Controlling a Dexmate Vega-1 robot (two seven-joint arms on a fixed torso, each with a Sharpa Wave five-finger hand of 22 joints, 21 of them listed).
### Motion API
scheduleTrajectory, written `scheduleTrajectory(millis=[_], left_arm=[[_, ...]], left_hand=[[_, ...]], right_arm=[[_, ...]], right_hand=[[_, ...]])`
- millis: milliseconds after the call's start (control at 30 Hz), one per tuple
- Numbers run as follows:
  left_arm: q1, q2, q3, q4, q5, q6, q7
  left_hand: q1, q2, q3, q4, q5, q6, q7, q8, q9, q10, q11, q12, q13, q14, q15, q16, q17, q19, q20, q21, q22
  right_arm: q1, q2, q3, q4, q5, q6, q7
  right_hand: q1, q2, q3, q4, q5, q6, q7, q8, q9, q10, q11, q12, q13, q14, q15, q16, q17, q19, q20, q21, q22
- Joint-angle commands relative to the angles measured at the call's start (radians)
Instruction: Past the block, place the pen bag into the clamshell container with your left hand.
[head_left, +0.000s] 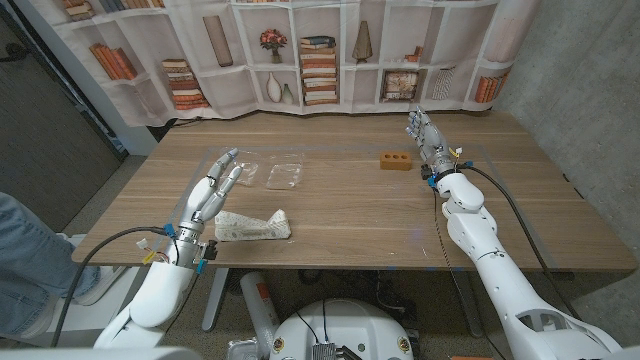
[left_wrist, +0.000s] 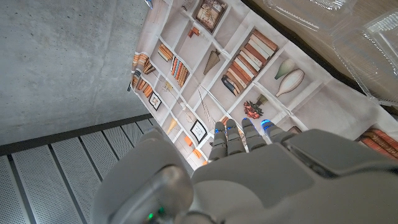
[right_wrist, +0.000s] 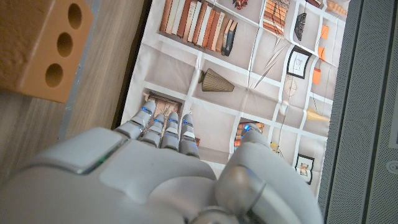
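The pen bag (head_left: 253, 226) lies flat just nearside of the clamshell container (head_left: 271, 172), beside the empty, spread-fingered left hand (head_left: 215, 189), and looks soft, light and floppy, so a grasp around its thicker middle seems safest against sagging.

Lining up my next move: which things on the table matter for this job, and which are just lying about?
For the job:
- pen bag
- clamshell container, open
- block
- left hand, holding nothing

Lying about:
- right hand, idle beside the block
- bookshelf backdrop
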Motion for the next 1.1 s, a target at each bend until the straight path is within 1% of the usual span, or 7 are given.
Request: scheduleTrajectory(millis=[33,133,500,933,1100], left_arm=[[0.020,-0.030,-0.013,0.005,0.099,-0.030,0.055],[0.032,-0.044,-0.025,-0.006,0.151,-0.027,0.084],[0.057,-0.063,-0.042,-0.036,0.258,0.002,0.149],[0.108,-0.056,-0.054,-0.108,0.343,0.084,0.196],[0.121,-0.046,-0.050,-0.124,0.354,0.114,0.204]], left_hand=[[0.014,0.001,0.002,-0.007,0.007,0.018,0.001,0.006,0.005,0.014,0.002,0.003,0.006,0.010,-0.001,0.003,0.001,0.013,0.000,0.008,0.002],[0.018,0.001,0.002,-0.009,0.009,0.026,0.003,0.007,0.005,0.019,0.002,0.003,0.006,0.017,-0.002,0.004,0.001,0.019,-0.001,0.009,0.002],[0.033,0.001,0.003,-0.018,0.015,0.050,-0.003,0.011,0.005,0.038,-0.004,0.004,0.006,0.035,-0.007,0.005,0.002,0.036,-0.005,0.010,0.002],[0.053,0.000,0.006,-0.030,0.021,0.062,-0.005,0.011,0.005,0.047,-0.006,0.003,0.006,0.048,-0.006,0.004,0.001,0.045,0.000,0.008,0.001],[0.062,-0.001,0.007,-0.035,0.023,0.064,-0.005,0.009,0.005,0.050,-0.009,0.001,0.007,0.053,-0.006,0.004,0.001,0.047,0.002,0.006,0.001]], right_arm=[[0.000,0.004,-0.002,-0.001,0.002,0.005,-0.002],[0.006,0.008,-0.005,0.006,0.002,0.008,0.000],[0.011,0.012,-0.005,0.017,0.003,0.009,0.001],[0.006,0.008,0.001,0.009,0.004,0.008,0.003],[0.006,0.010,0.003,0.009,0.008,0.007,0.003]], right_hand=[[0.003,0.006,0.000,-0.007,-0.004,0.008,-0.002,-0.004,0.004,0.010,0.002,0.001,0.004,0.013,0.001,-0.003,0.005,0.012,-0.025,-0.004,0.002],[0.004,0.006,0.000,-0.008,-0.004,0.008,-0.002,-0.004,0.004,0.011,0.002,0.001,0.004,0.014,0.000,-0.003,0.005,0.013,-0.025,-0.006,0.002],[0.005,0.006,0.000,-0.010,-0.004,0.011,-0.004,-0.004,0.004,0.014,0.001,0.001,0.004,0.016,0.000,-0.003,0.005,0.016,-0.025,-0.010,0.002],[0.004,0.007,-0.001,-0.012,-0.004,0.012,-0.006,-0.004,0.004,0.017,-0.004,0.001,0.004,0.020,-0.002,-0.003,0.005,0.018,-0.024,-0.016,0.003],[0.004,0.007,-0.002,-0.012,-0.004,0.013,-0.007,-0.004,0.004,0.018,-0.003,0.001,0.004,0.021,-0.002,-0.003,0.005,0.019,-0.023,-0.018,0.003]])
